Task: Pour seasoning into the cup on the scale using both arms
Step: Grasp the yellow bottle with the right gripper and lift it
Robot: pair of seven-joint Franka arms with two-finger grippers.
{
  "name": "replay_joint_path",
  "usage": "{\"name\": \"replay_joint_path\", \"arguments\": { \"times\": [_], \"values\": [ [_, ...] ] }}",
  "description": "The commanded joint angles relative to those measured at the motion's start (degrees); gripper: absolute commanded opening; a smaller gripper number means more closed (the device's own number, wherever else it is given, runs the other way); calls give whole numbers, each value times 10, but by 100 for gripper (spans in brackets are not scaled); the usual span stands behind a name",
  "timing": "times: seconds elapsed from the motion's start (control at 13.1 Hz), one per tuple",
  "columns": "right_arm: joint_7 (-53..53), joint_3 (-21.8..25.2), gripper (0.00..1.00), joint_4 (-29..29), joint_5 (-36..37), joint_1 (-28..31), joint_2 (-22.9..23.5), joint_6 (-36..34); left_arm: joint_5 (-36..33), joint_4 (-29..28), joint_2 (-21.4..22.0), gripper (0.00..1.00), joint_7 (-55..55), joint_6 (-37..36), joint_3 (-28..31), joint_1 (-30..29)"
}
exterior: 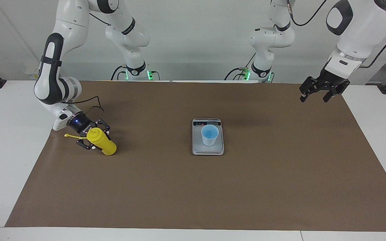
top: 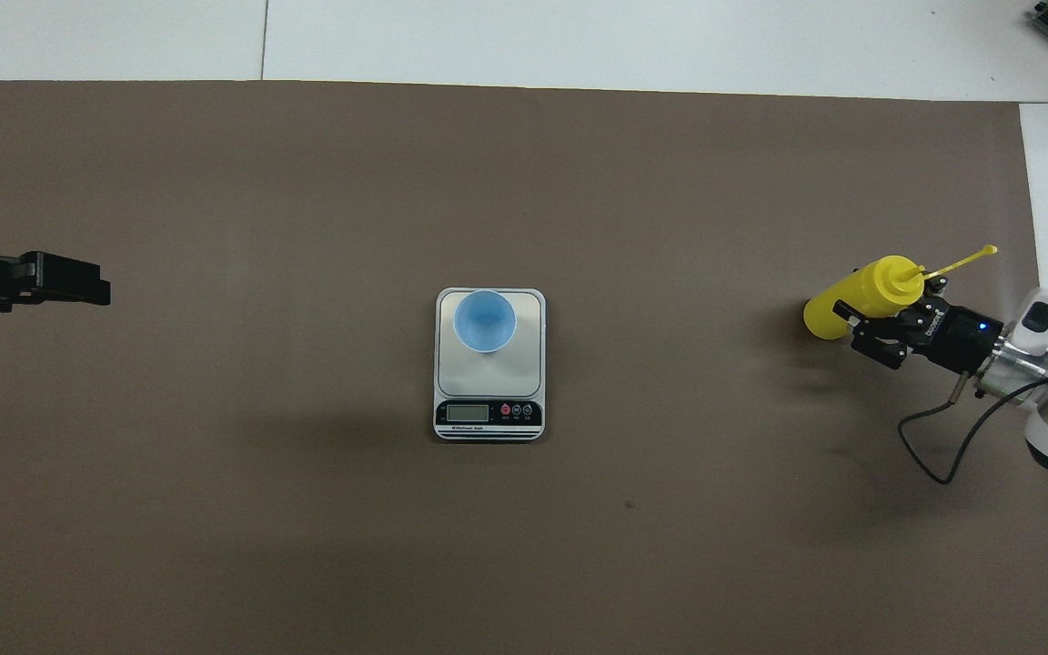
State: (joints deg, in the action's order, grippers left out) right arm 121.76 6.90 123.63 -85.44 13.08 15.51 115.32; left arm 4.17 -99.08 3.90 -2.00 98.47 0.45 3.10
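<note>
In the facing view I have the right arm folded down at the left of the frame, its forearm dropping steeply and the wrist bent so the right pincer (exterior: 94, 140) lies low and nearly level over the brown mat (exterior: 193, 187). Its fingers sit on either side of the seasoning (exterior: 102, 144) and look clamped on the bottle's upper body just below the cap. The bottle is tilted, cap toward the wrist, base toward the middle of the frame; I cannot tell whether the base touches the mat. Its thin strap sticks out toward the frame's left edge. In the centre, the cup (exterior: 209, 135) stands upright on the scale (exterior: 208, 151), well apart from the bottle. At the upper right, the left arm waits, elbow high, its left pincer (exterior: 318, 95) hanging in the air above the mat's corner with the fingers apart.

In the overhead view the right arm enters from the lower right, and the right pincer (top: 870, 318) grips the seasoning (top: 838, 305) at the right of the frame, with the strap pointing toward the upper right. The cup (top: 485, 320) sits on the upper part of the scale (top: 529, 377), the display strip toward the bottom. The left pincer (top: 78, 280) reaches in level from the left edge; only its tip shows.
</note>
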Motion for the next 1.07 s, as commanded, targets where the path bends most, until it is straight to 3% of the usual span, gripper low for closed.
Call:
{"name": "replay_joint_path", "arguments": {
  "times": [0.0,0.31,1.0],
  "values": [
    [-42,-2,59,3,-10,-30,-50,35,5,-6,5,100,-2,-3,0,-4],
    [-48,-2,60,7,-3,-85,-91,97,4,-6,5,100,-2,-3,0,-4],
    [-118,-1,62,3,34,-213,-111,248,5,-6,5,100,-2,-3,0,-4]
  ]
}}
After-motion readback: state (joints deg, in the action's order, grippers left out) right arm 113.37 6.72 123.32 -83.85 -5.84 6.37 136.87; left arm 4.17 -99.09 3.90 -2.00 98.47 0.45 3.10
